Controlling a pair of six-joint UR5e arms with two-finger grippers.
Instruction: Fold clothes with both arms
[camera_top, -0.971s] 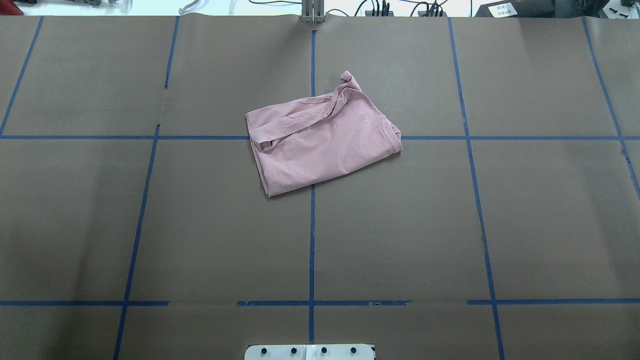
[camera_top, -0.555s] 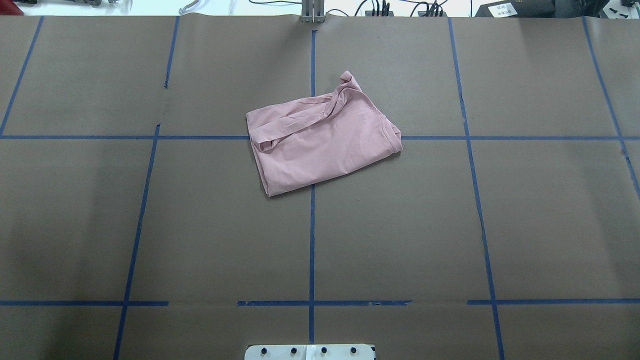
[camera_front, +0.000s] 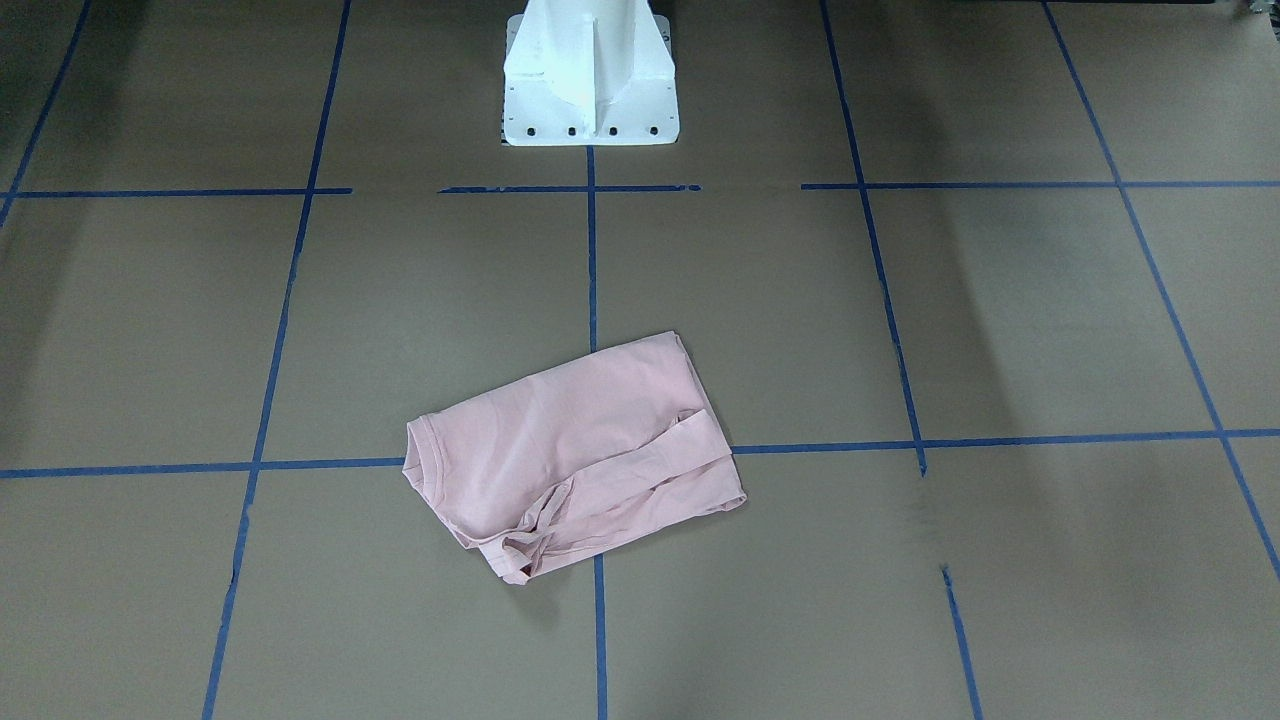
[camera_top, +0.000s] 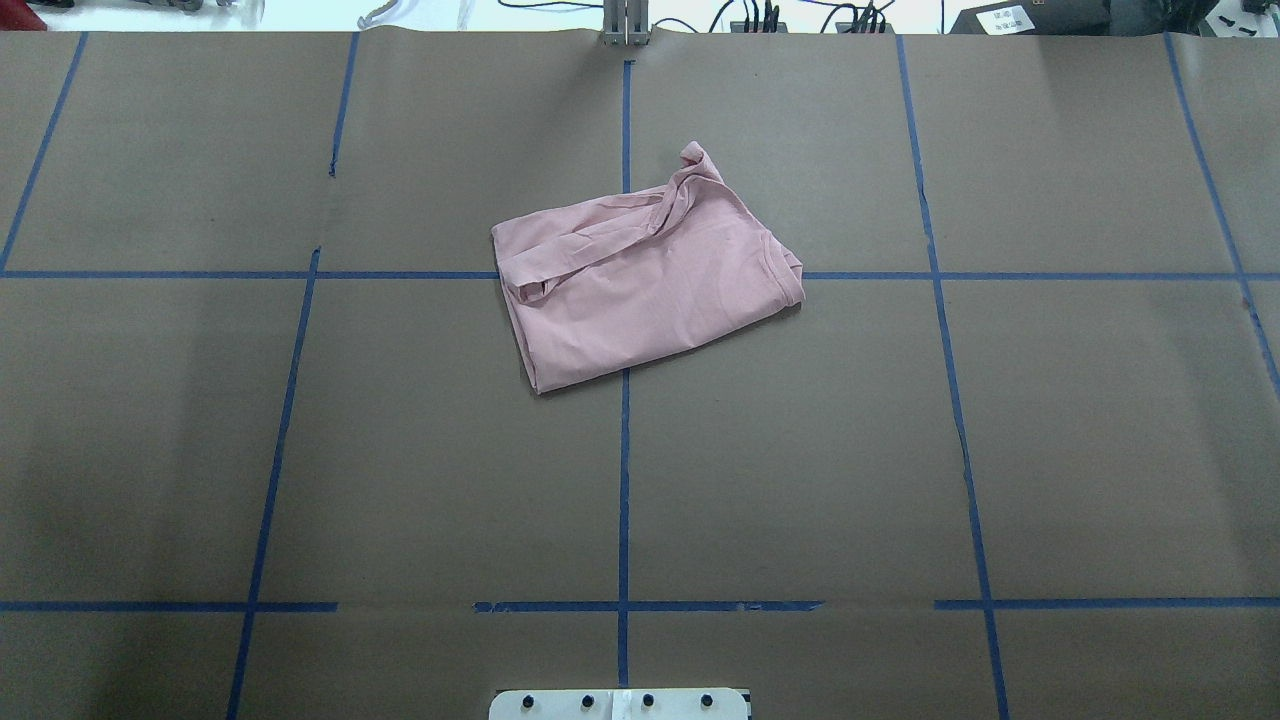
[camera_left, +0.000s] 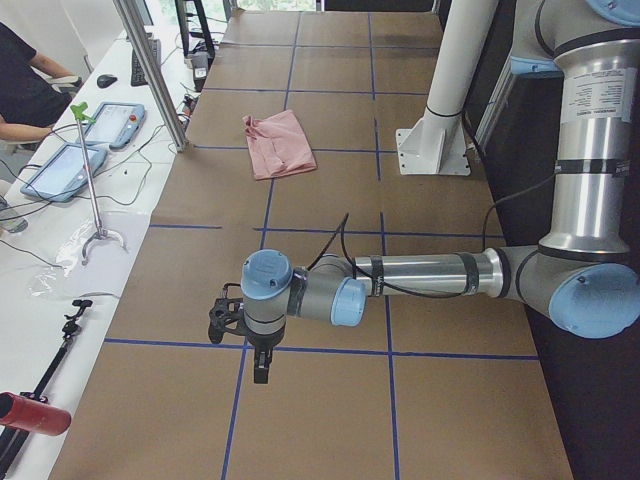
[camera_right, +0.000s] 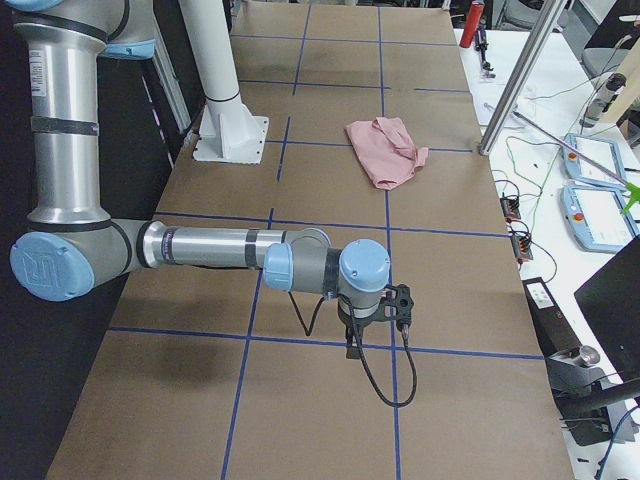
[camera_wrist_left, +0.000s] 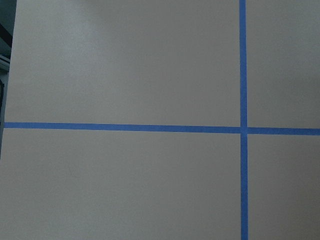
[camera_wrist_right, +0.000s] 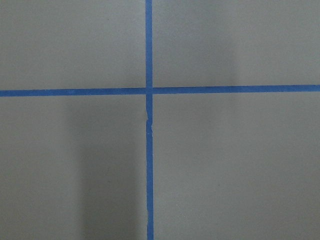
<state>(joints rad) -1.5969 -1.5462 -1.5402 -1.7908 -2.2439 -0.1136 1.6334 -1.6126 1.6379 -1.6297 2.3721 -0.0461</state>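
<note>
Overhead exterior shows a brown-papered worktop (camera_top: 1050, 450) gridded with blue tape (camera_top: 623, 480). Left arm (camera_left: 420, 275) and right arm (camera_right: 210, 248) hang low, well apart from the white pedestal (camera_front: 590, 80). The pink T-shirt (camera_top: 640, 290) lies folded small, straight out from the pedestal. Folding looks nearly done, perhaps needing a tidying tuck. Whether the left claw (camera_left: 228, 318) and right claw (camera_right: 395, 308) are spread or closed cannot be told; neither has the cloth.

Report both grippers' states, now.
Left gripper: cannot be told; nowhere near the pink T-shirt.
Right gripper: cannot be told; also away from it.
</note>
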